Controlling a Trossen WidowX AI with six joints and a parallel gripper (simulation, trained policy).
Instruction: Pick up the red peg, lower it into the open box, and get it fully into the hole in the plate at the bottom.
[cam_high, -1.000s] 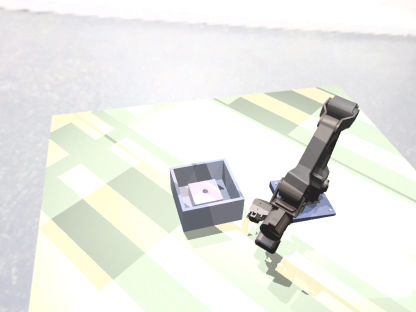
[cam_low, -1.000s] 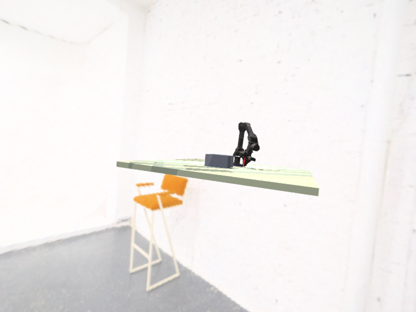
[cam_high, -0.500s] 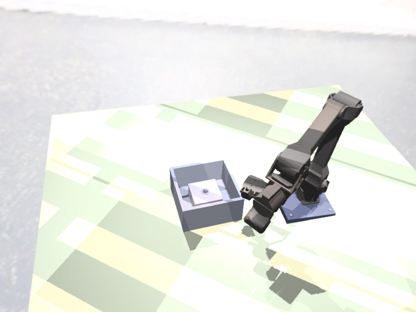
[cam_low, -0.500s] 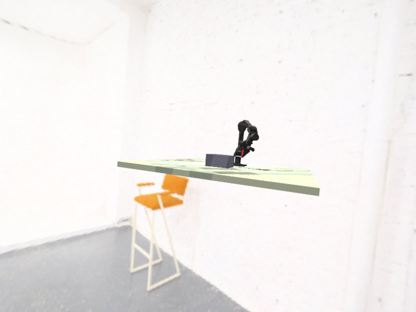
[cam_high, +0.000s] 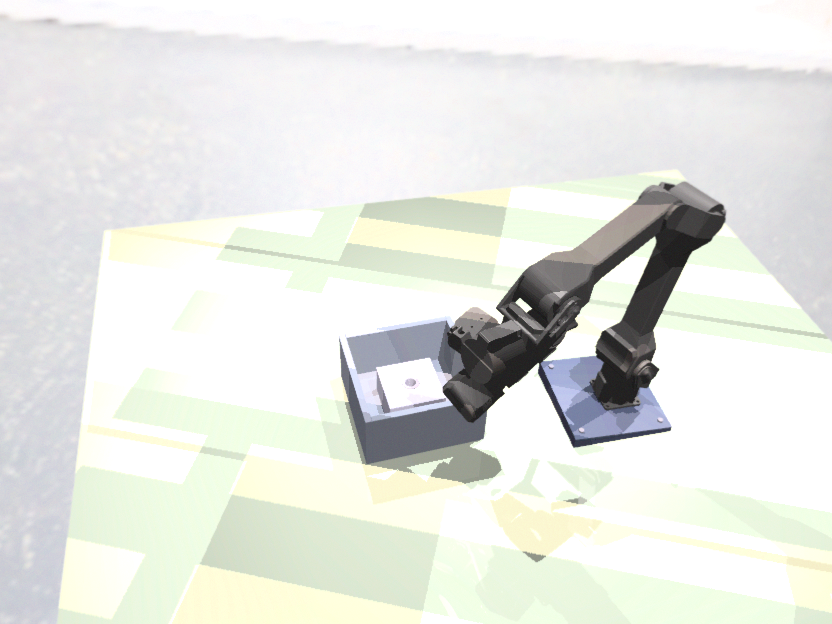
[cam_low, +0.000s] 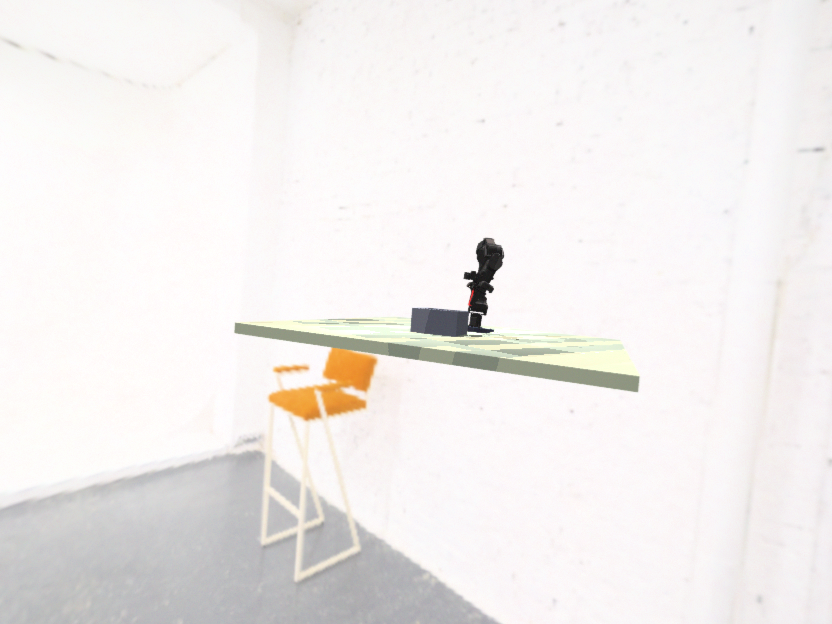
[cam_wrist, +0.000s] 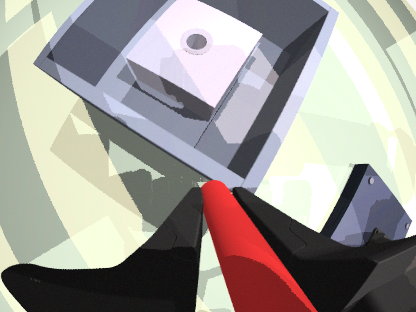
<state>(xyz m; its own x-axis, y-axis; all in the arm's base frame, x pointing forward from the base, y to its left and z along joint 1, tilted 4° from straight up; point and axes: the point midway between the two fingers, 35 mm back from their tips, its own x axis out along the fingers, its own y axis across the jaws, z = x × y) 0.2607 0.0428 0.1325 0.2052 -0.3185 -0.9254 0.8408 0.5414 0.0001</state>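
Top view: arm hides fingertips, peg and one box (cam_high: 423, 433) corner. Exterior: peg tiny; box wall screens plate. Wrist: box (cam_wrist: 135, 127) and peg (cam_wrist: 240, 240) cut by frame edge.
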